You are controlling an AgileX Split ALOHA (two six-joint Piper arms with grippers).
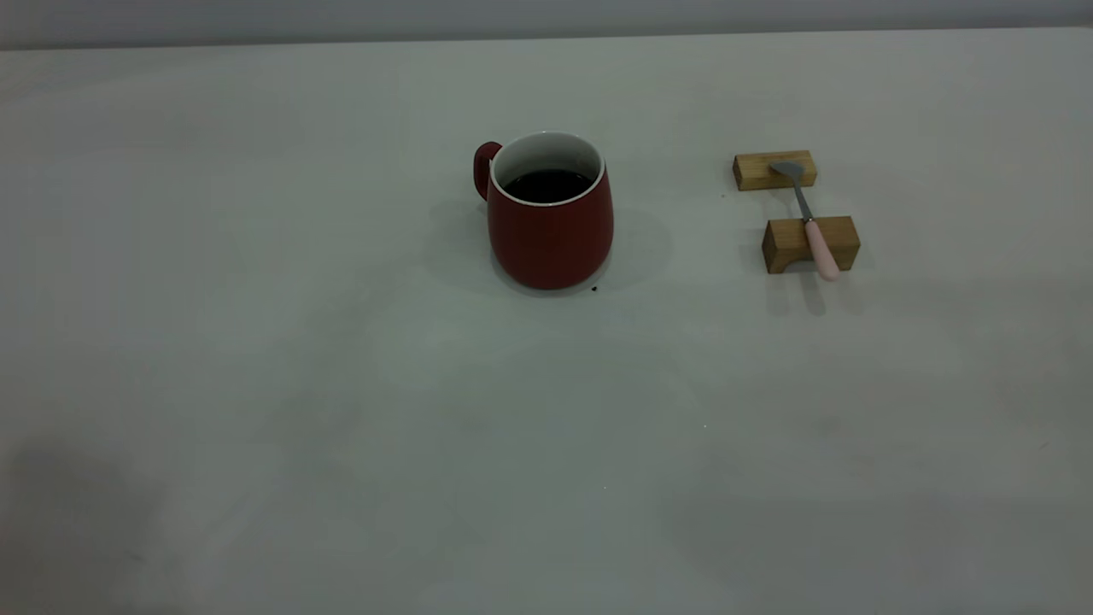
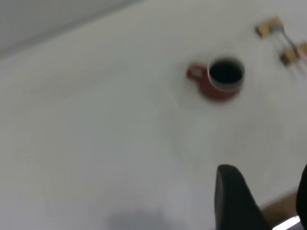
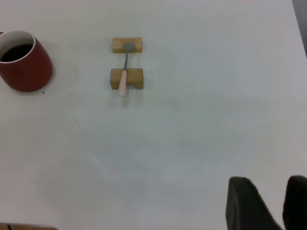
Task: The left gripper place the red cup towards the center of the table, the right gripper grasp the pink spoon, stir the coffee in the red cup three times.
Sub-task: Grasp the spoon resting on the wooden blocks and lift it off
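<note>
Black left gripper [image 2: 261, 201] and right gripper [image 3: 266, 203] seemingly parted, empty, above the table [image 1: 341, 427].

Far wooden block [image 1: 774, 169]: tan, flat, at 2 o'clock.
Near wooden block [image 1: 809, 243]: tan, notched underneath, just beside the far one, toward 6 o'clock.
Dark speck [image 1: 594, 289]: tiny, near centre.

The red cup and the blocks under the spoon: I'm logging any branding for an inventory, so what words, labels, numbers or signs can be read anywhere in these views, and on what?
None: no readable text in any view.
The red cup: plain dark red, no print on the sides shown.
The pink spoon: no marking visible.
The two wooden blocks: bare wood.
The table: plain, apart from a small dark speck by the cup.
</note>
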